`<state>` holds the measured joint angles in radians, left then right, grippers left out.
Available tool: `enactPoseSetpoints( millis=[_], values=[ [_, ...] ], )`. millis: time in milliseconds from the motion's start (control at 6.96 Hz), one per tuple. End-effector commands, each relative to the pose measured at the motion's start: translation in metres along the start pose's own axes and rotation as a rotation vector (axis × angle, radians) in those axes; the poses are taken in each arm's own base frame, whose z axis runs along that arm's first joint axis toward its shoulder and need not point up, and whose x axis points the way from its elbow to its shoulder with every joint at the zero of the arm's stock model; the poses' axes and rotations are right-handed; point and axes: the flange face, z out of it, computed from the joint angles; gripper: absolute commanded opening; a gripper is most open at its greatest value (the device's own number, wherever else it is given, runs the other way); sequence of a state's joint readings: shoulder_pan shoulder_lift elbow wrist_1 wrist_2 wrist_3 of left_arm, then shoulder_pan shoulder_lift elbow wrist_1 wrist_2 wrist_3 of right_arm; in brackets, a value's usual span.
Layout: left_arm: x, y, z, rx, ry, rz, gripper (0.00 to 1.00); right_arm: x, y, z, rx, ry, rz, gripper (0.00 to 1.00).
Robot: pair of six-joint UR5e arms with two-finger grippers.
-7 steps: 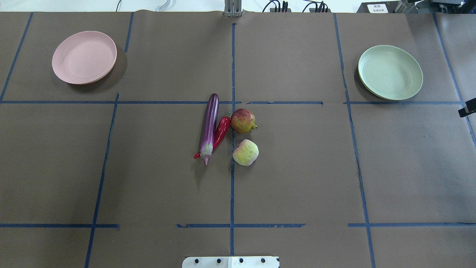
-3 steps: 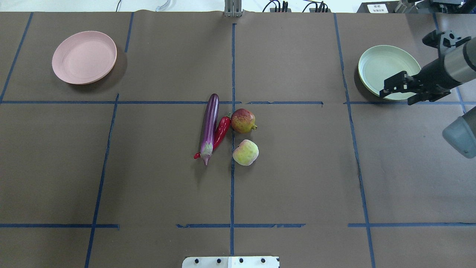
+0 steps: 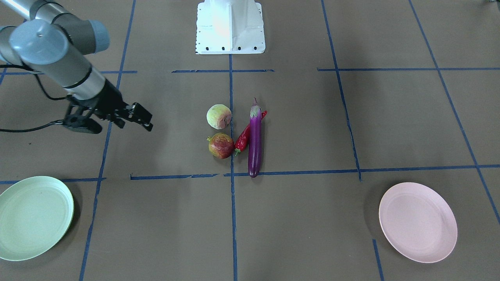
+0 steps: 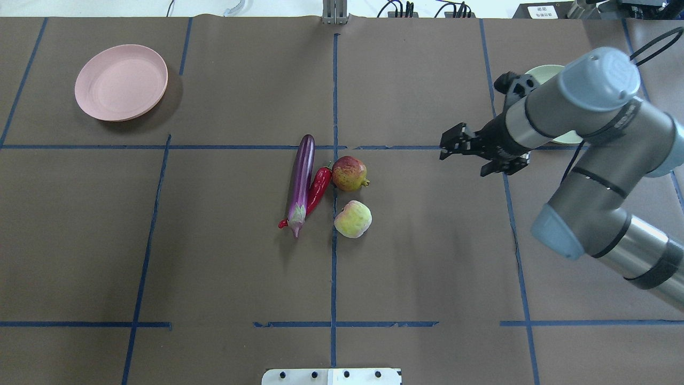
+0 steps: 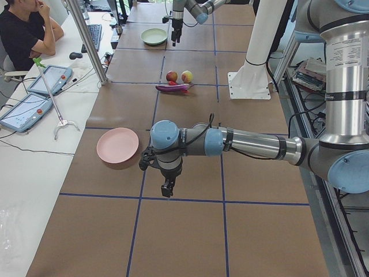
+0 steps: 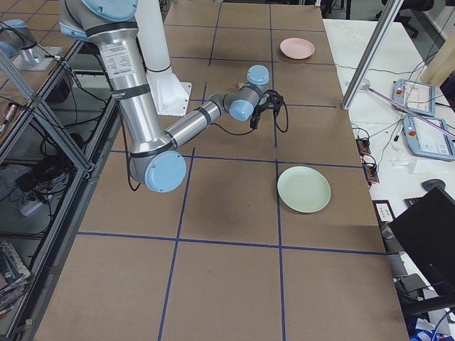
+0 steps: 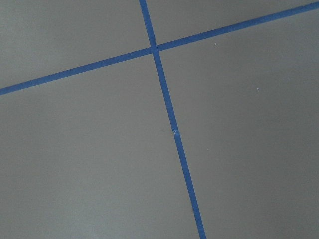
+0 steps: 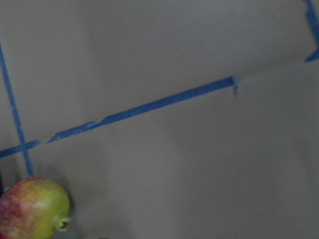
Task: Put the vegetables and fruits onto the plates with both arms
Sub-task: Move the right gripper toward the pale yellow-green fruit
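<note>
The purple eggplant (image 4: 301,182) (image 3: 254,144), the red chili (image 4: 319,188) (image 3: 243,139), the red-yellow fruit (image 4: 349,173) (image 3: 221,145) and the pale green fruit (image 4: 352,218) (image 3: 218,116) lie together at the table's middle. The pink plate (image 4: 121,82) (image 3: 418,221) is far left and bare. The green plate (image 3: 33,216) is far right and bare, and my right arm covers most of it in the overhead view (image 4: 542,72). My right gripper (image 4: 448,145) (image 3: 145,119) is open and empty, above the table right of the fruits. My left gripper (image 5: 167,189) shows only in the exterior left view, near the pink plate; I cannot tell if it is open.
The white robot base (image 3: 230,27) stands at the near middle edge. Blue tape lines (image 4: 334,256) mark a grid on the brown table cover. An operators' desk with tablets (image 5: 26,109) and a seated person (image 5: 23,34) is beyond the far edge.
My right arm has swung in from the right edge, past the green plate, leftward toward the fruits. The produce and plates have not moved.
</note>
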<state>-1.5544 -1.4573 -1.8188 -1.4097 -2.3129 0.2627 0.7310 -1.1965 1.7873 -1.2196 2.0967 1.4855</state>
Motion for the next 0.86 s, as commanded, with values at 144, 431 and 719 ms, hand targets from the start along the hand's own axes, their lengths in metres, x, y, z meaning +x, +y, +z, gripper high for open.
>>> enactPoseSetpoints(
  millis=[144, 431, 719],
  values=[
    [-0.001, 0.0, 0.0, 0.0, -0.003, 0.001, 1.0, -0.078, 0.098, 0.066, 0.071, 0.069, 0.225, 1.0],
    [0.0, -0.001, -0.001, 0.002, -0.002, 0.002, 1.0, -0.102, 0.097, 0.07, 0.088, 0.046, 0.336, 1.0],
    [0.0, -0.001, -0.001, 0.001, -0.005, 0.008, 1.0, -0.119, 0.108, 0.091, 0.074, 0.063, 0.358, 1.0]
  ],
)
